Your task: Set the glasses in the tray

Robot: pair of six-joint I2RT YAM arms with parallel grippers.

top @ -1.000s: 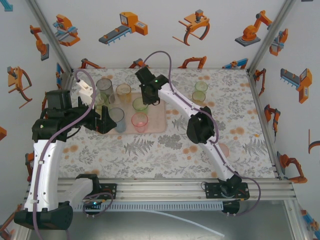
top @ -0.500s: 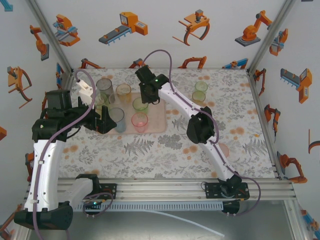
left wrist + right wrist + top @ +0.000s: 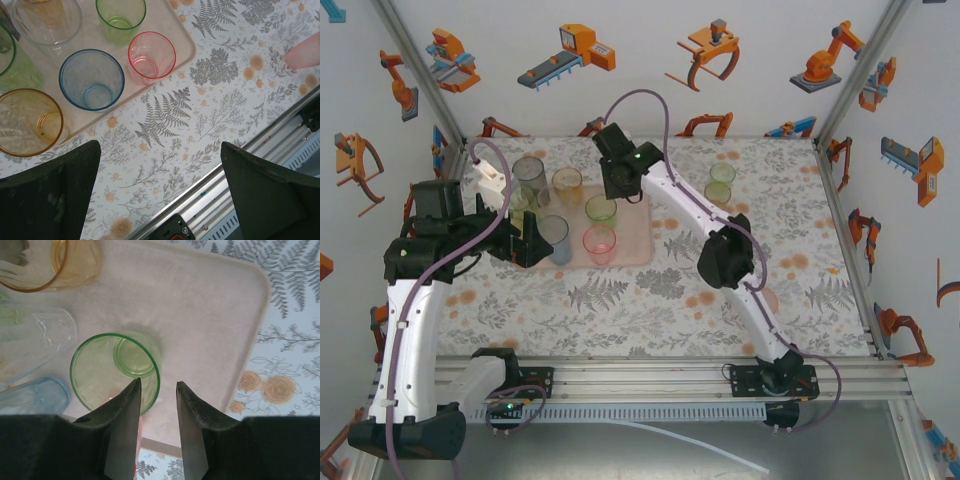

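The pale pink tray (image 3: 632,236) lies left of centre and holds several glasses. A green glass (image 3: 112,370) stands upright in it, just below my right gripper (image 3: 157,383), which is open; its left finger overlaps the glass rim and bare tray shows between the jaws. From above, the right gripper (image 3: 619,188) hovers beside the green glass (image 3: 601,209). The pink (image 3: 151,52), blue (image 3: 91,80) and amber (image 3: 29,121) glasses stand in the tray (image 3: 181,41). My left gripper (image 3: 160,150) is wide open over the tablecloth by the tray's left end, holding nothing.
Two glasses, green (image 3: 721,175) and amber (image 3: 718,196), stand on the cloth at the back right. A pink glass (image 3: 766,298) sits near the right arm's forearm. The metal rail (image 3: 260,150) runs along the table's near edge. Printed walls close in both sides.
The right gripper's jaws have widened and it has drawn slightly back from the green glass, which stays standing in the tray. The left arm has not moved.
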